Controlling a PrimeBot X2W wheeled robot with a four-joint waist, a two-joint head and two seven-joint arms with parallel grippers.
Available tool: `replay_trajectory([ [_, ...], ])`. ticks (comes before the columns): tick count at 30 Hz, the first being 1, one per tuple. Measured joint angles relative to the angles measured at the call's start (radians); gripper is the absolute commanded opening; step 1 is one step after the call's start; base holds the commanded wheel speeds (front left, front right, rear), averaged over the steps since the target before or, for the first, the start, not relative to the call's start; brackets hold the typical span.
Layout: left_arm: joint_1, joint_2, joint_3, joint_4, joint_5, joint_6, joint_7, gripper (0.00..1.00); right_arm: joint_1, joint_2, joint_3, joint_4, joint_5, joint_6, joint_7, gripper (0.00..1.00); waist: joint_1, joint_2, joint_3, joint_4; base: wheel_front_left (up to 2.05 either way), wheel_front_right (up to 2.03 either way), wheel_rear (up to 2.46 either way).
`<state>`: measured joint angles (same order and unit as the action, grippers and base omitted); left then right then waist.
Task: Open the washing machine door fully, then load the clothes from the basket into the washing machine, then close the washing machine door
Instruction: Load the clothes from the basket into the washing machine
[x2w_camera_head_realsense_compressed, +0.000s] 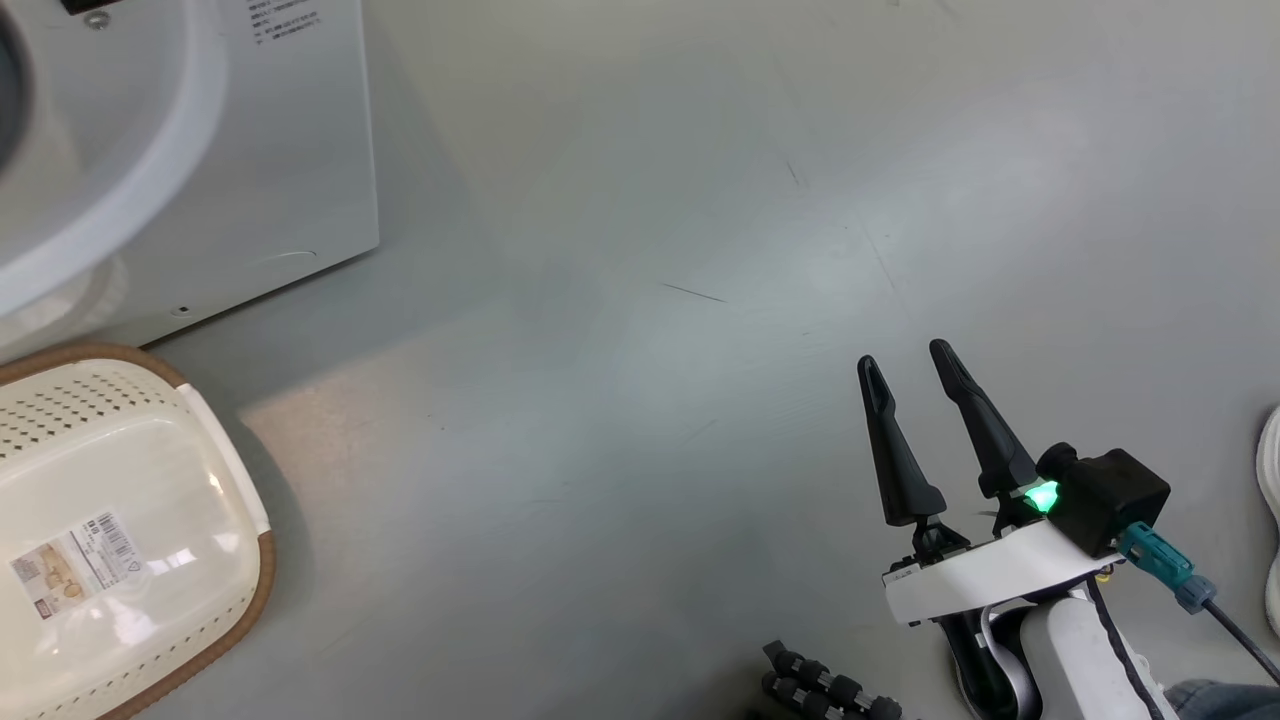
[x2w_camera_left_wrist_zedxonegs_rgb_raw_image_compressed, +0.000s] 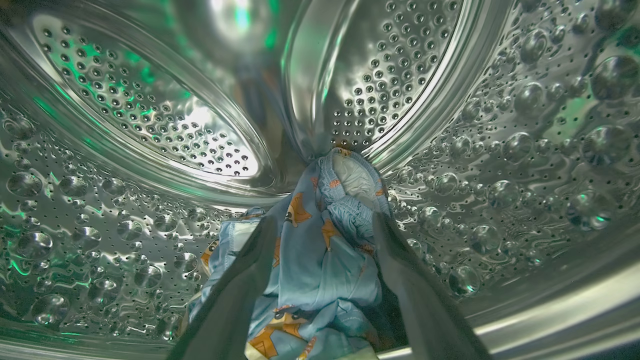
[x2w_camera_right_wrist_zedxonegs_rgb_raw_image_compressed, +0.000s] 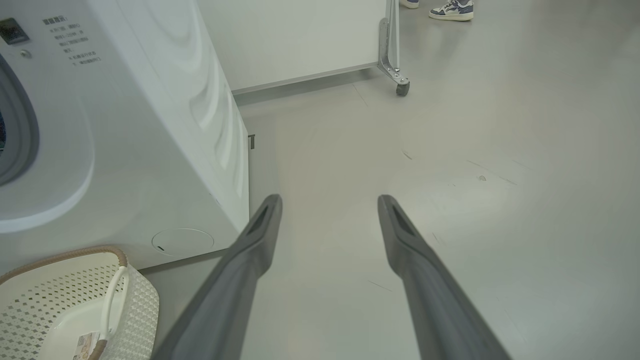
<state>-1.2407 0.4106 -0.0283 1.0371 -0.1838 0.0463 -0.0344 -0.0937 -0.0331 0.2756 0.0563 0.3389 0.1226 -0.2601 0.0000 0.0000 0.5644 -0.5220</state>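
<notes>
right gripper (x2w_camera_head_realsense_compressed: 903, 354): jaws wide, above the grey floor (x2w_camera_head_realsense_compressed: 640, 300)
basket: cream-white perforated plastic basket (x2w_camera_head_realsense_compressed: 262, 570) with brown woven-look rim, on the floor, label sticker (x2w_camera_head_realsense_compressed: 75, 565) on its bottom
washer: big white front-loading washing machine (x2w_camera_head_realsense_compressed: 300, 150), just behind the basket
left gripper (x2w_camera_left_wrist_zedxonegs_rgb_raw_image_compressed: 324, 217): inside the steel perforated drum (x2w_camera_left_wrist_zedxonegs_rgb_raw_image_compressed: 500, 175), jaws wide
clothes: light blue fabric with orange-brown cartoon figures (x2w_camera_left_wrist_zedxonegs_rgb_raw_image_compressed: 320, 270), on the drum wall between those jaws, a cream piece (x2w_camera_left_wrist_zedxonegs_rgb_raw_image_compressed: 355, 180) at its far end

clothes (x2w_camera_left_wrist_zedxonegs_rgb_raw_image_compressed: 320, 265) in the drum (x2w_camera_left_wrist_zedxonegs_rgb_raw_image_compressed: 150, 125); basket (x2w_camera_head_realsense_compressed: 100, 400) on the floor (x2w_camera_head_realsense_compressed: 700, 300), just before the washing machine (x2w_camera_head_realsense_compressed: 260, 150)
</notes>
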Motion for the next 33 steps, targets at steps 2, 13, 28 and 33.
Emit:
replay_trajectory([
  [2, 0.007, -0.012, 0.000, 0.010, -0.002, 0.000, -0.007, 1.00, 0.000, 0.000, -0.002, 0.003, -0.008, 0.000, 0.000, 1.00, 0.0000, 0.0000, -0.013, 0.012, 0.00, 0.00, 0.00],
  [13, 0.044, -0.069, 0.001, 0.053, -0.030, -0.002, -0.066, 1.00, 0.000, -0.001, -0.018, 0.017, -0.034, 0.000, 0.000, 1.00, 0.0000, 0.0000, -0.074, 0.081, 0.00, 0.00, 0.00],
  [28, 0.084, -0.123, 0.011, 0.108, -0.058, -0.039, -0.127, 1.00, 0.000, -0.004, -0.031, 0.023, -0.051, 0.000, 0.000, 1.00, 0.0000, 0.0000, -0.133, 0.160, 0.00, 0.00, 0.00],
  [33, 0.103, -0.138, 0.017, 0.124, -0.068, -0.055, -0.144, 1.00, 0.000, -0.004, -0.035, 0.025, -0.060, 0.000, 0.000, 1.00, 0.0000, 0.0000, -0.149, 0.183, 0.00, 0.00, 0.00],
])
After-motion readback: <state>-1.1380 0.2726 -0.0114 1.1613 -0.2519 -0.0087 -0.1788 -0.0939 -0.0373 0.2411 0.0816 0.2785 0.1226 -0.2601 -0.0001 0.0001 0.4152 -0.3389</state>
